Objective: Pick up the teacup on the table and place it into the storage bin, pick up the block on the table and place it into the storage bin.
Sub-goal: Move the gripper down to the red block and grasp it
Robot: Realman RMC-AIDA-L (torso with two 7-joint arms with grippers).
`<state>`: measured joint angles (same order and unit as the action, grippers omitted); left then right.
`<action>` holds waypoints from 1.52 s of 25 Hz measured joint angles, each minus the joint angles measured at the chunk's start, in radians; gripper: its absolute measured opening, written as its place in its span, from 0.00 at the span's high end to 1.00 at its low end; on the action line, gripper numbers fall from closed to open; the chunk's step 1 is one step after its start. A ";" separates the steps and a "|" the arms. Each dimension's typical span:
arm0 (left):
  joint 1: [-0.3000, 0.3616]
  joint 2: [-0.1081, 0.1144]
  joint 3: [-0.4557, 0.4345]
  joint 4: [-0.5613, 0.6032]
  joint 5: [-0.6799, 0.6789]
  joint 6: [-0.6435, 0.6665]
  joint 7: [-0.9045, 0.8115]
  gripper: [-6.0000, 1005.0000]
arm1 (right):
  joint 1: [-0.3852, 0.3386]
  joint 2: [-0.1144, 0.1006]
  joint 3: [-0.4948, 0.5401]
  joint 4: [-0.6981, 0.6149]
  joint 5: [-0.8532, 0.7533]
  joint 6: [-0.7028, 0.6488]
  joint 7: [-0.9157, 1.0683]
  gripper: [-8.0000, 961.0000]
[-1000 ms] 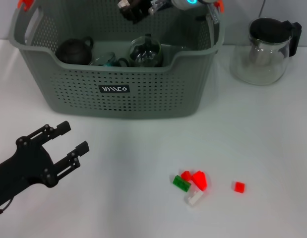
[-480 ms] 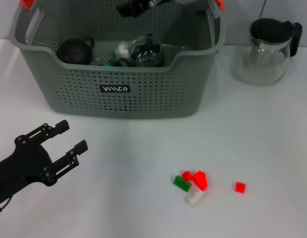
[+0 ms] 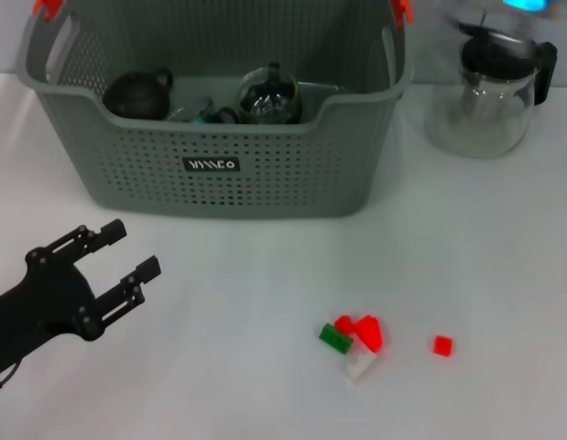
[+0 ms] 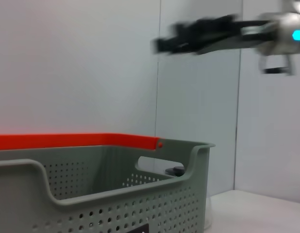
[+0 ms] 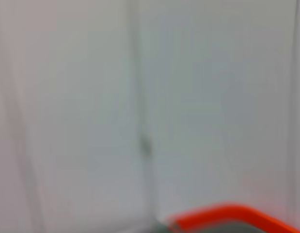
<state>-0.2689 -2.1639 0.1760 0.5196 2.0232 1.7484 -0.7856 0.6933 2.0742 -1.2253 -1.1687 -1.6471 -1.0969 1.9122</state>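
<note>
The left gripper [image 3: 125, 254] hovers low over the table [image 3: 265, 275] with its jaws apart and empty. Ahead of them stands the storage bin [image 3: 219, 165], with a dark teapot [image 3: 136, 92] and glassware inside. The blocks [image 3: 356, 337] lie on the table, well off to their right. The right gripper [image 4: 198, 35] is high above the bin; whether its jaws are apart I cannot tell
</note>
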 joint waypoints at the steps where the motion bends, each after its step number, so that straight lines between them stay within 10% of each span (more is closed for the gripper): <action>1: -0.001 0.000 0.001 0.000 0.000 0.000 0.000 0.37 | -0.041 -0.006 0.026 -0.026 0.053 -0.080 -0.025 0.28; 5: -0.006 0.002 0.000 0.000 0.000 -0.002 0.000 0.37 | -0.178 -0.046 0.144 -0.123 0.095 -0.457 -0.066 0.20; 12: -0.020 0.004 0.001 0.000 0.000 -0.020 -0.005 0.37 | -0.217 -0.086 0.270 -0.275 -0.323 -0.861 0.056 0.21; 20: -0.029 0.003 0.002 -0.004 0.001 -0.033 -0.006 0.37 | -0.153 -0.060 0.118 -0.350 -0.741 -0.882 0.233 0.22; 27: -0.027 0.002 0.000 -0.005 0.000 -0.041 -0.003 0.37 | -0.065 0.030 -0.006 -0.333 -1.016 -0.870 0.365 0.23; 38: -0.023 0.001 0.000 -0.006 0.000 -0.044 0.000 0.37 | -0.031 0.029 -0.328 -0.227 -1.045 -0.666 0.599 0.40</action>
<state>-0.2923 -2.1629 0.1764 0.5139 2.0233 1.7041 -0.7856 0.6623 2.1032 -1.5537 -1.3960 -2.6919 -1.7626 2.5115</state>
